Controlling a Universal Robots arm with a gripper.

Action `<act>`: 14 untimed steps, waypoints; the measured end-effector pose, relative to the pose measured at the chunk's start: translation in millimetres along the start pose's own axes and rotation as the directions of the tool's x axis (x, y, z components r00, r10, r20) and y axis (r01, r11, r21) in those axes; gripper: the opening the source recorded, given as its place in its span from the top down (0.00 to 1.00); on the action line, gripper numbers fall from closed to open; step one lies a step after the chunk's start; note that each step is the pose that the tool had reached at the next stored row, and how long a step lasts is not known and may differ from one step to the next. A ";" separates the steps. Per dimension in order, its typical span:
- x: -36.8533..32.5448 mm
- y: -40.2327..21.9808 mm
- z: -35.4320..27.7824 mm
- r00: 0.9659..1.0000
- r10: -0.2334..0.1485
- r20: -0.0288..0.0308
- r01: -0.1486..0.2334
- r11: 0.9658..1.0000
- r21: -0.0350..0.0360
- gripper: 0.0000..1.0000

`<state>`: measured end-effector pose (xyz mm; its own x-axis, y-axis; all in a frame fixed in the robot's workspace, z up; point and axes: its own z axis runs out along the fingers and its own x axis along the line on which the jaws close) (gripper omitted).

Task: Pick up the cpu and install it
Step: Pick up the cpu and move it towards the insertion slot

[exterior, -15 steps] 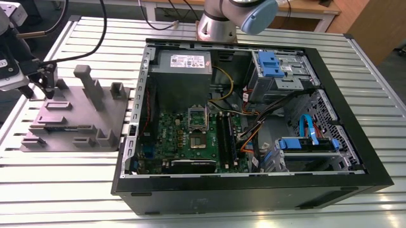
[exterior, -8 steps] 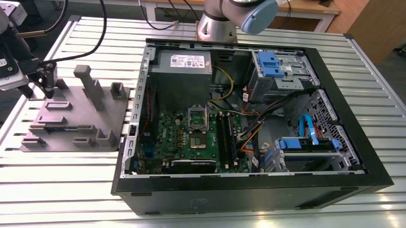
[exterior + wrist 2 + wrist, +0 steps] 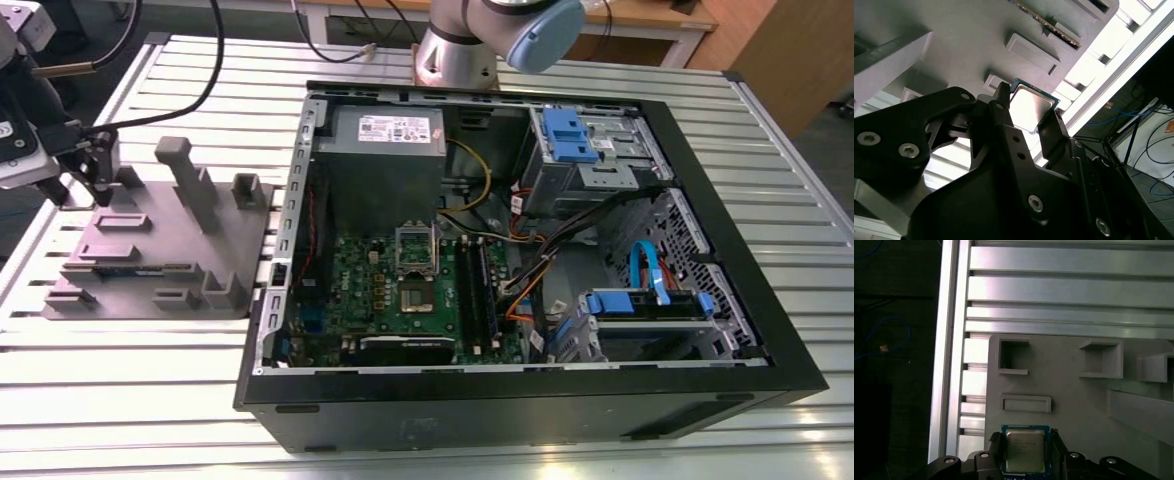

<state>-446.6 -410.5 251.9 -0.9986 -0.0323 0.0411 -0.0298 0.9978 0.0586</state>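
Cpu (image 3: 1030,107) between our fingers (image 3: 1004,119)
We see both black fingers set against opposite edges of the shiny cpu, with the grey fixture (image 3: 954,30) behind.

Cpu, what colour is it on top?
The cpu is shiny silver on top, with a thin greenish rim; the first wrist view shows it best.

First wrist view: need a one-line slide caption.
Gripper straddling the cpu near one edge of the grey fixture, with the slatted metal table beyond.
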 end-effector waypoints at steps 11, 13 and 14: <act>0.0 0.0 -0.6 1.000 0.000 0.000 0.000 1.000 0.000 0.53; 0.1 0.0 -1.1 1.000 0.000 0.000 0.000 1.000 0.000 0.53; 0.1 0.1 -1.4 1.000 0.000 0.000 0.000 1.000 0.000 0.53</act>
<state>-446.7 -410.5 253.2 -0.9986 -0.0322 0.0412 -0.0298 0.9978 0.0585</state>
